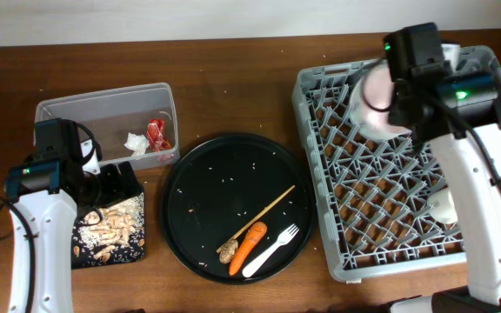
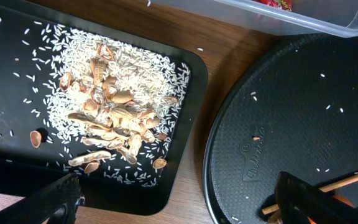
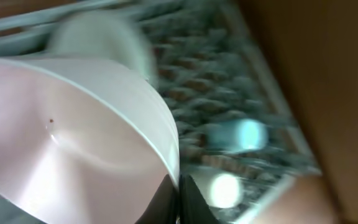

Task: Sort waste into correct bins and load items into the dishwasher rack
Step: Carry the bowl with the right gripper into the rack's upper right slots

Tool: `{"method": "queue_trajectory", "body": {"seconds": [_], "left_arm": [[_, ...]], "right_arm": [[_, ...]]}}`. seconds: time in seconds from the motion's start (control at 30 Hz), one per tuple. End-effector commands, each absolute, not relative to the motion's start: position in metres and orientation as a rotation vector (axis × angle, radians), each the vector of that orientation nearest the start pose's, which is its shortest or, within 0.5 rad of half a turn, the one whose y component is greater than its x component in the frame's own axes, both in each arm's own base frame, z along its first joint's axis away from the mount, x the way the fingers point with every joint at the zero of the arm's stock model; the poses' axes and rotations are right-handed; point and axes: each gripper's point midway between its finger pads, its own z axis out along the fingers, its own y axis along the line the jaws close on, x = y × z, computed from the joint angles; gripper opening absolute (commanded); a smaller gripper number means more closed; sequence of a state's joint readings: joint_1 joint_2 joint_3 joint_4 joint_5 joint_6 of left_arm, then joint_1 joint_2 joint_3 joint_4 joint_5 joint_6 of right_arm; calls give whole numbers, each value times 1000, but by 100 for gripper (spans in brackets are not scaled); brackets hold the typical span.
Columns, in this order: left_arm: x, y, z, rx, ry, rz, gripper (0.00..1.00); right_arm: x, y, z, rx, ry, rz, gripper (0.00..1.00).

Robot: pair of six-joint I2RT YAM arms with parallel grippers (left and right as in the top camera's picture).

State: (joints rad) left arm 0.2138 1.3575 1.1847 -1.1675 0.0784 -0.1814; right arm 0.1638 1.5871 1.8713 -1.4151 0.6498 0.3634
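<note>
My right gripper (image 3: pixel 180 196) is shut on the rim of a pale bowl (image 3: pixel 61 137) and holds it tilted over the far left part of the grey dishwasher rack (image 1: pixel 320 174); in the overhead view the bowl (image 1: pixel 370 100) hangs under the gripper (image 1: pixel 398 96). A light blue cup (image 3: pixel 248 134) and a cream cup (image 1: pixel 443 207) lie in the rack, blurred. My left gripper (image 2: pixel 185 208) is open and empty above the flat black tray (image 2: pixel 185 155), which holds rice and beige scraps (image 2: pixel 114 112). The clear tub (image 1: pixel 68 109) holds the red wrapper (image 1: pixel 156 133) and the tissue wad (image 1: pixel 136 143).
The large round black tray (image 1: pixel 207 183) holds a wooden chopstick (image 1: pixel 266 211), a carrot piece (image 1: pixel 249 246), a white fork (image 1: pixel 272 249) and a small brown lump (image 1: pixel 226 252), with stray rice grains. Another white dish (image 3: pixel 98 31) shows blurred behind the bowl.
</note>
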Motion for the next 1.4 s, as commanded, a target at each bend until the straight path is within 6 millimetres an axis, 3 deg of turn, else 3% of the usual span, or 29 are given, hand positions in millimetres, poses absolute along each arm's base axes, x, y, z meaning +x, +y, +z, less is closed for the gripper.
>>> {"method": "queue_trajectory", "body": {"seconds": [0.0,0.23,0.37,0.53,0.67,0.93,1.03,1.37], "left_arm": [[270,44,157,-574,2824,-125,99],[270,44,157,-574,2824,-125,99],[268,44,156,-576,2832,-126,99],[268,38,157,-571,2835,-173,99],[269,36,157,-567,2832,-195,99],[271,36,158,-564,2822,-195,99],[273,36,158,-562,2817,-194,99],[274,37,159,-560,2811,-194,99]], "right_arm": [[323,-113,352,738,2127,-1048,4],[311,-169,357,975,1933,-1266,4],[316,-209,325,1078,1960,-1377,4],[327,-229,290,1095,2024,-1462,4],[348,-237,259,1041,2064,-1552,4],[373,-242,200,975,2150,-1635,4],[377,-237,172,981,2253,-1571,4],[393,-192,136,947,2456,-1328,7]]}}
